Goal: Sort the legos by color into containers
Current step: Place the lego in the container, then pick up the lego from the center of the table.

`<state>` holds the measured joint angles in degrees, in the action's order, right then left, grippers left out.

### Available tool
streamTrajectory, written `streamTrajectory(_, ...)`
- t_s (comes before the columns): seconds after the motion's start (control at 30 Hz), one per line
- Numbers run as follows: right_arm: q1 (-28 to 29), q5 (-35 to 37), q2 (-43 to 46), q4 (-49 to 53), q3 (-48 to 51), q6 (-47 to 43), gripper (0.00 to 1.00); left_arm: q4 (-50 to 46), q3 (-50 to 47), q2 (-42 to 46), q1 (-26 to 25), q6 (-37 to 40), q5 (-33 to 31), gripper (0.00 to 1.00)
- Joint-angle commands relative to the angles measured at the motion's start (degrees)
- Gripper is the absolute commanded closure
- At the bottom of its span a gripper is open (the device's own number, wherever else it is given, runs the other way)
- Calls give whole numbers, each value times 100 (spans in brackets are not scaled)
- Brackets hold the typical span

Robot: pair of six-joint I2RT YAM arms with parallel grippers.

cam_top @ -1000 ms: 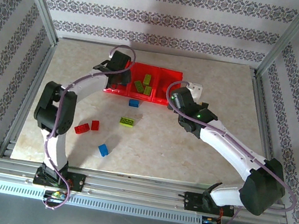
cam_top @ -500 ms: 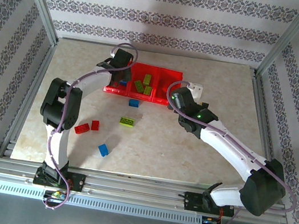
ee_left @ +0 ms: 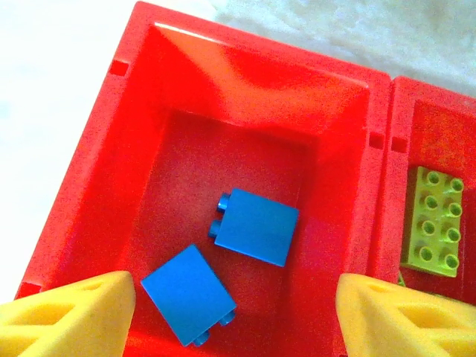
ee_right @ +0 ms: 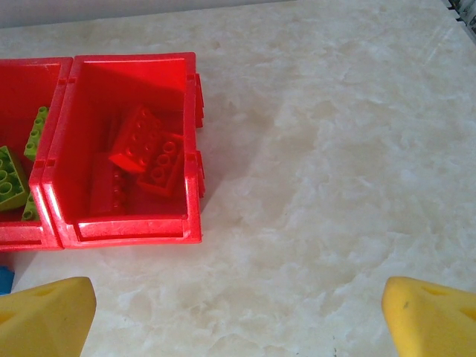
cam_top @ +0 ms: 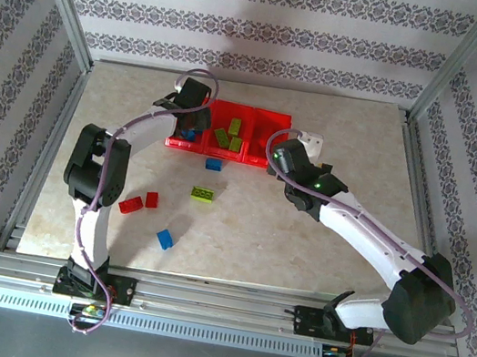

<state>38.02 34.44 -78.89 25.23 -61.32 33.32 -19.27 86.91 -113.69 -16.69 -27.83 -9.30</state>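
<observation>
We see the translucent red tray (cam_top: 260,111) lying toward the far edge of the tabletop (cam_top: 355,144), a little left of its middle, with its three compartments side by side. The left gripper (ee_left: 232,316) hangs over the left compartment (ee_left: 178,89), its yellow fingertips (ee_left: 71,312) spread wide with nothing held between them. Beneath it two blue bricks (ee_left: 256,227) lie on their sides on the compartment floor, close together; we cannot tell whether they touch. In the middle compartment (ee_right: 33,201) we find lime green bricks (cam_top: 226,132), among them a studded plate lying flat against the dividing wall. The right compartment (ee_right: 126,230) holds red bricks (ee_right: 145,149), piled loosely across its floor. The right gripper (ee_right: 238,320) hovers over bare tabletop just off the tray's right end, its jaws wider apart than the left's and empty. On the tabletop, outside the tray, a loose blue brick (cam_top: 213,164) rests just beside the tray's near wall. A lime green plate (cam_top: 202,193) lies a little nearer to us. Two loose red bricks (cam_top: 131,206) lie side by side toward the left edge, and another blue brick (cam_top: 165,239) sits closest to the near edge.
</observation>
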Motion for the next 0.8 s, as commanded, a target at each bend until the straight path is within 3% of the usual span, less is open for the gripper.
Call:
streamTrajectory(0.0, 30, -31, 94, -17, 99, 89, 2, -18, -155, 362, 70, -47, -48, 25)
streamTrajectory(0.07, 43, -33, 79, -19, 95, 95, 2, 34, -267, 500, 74, -80, -13, 22)
streamTrajectory(0.23, 68, -111, 2, -43, 77, 88, 2, 155, -573, 932, 79, -165, 3, 0)
streamTrajectory(0.53, 224, -766, -455, -263, -79, -288, 2, 410, -1466, 1850, 186, -475, -95, 0)
streamTrajectory(0.77, 597, -1247, -1351, -133, -715, -691, 2, 520, -2372, 2675, 369, -554, -272, 0)
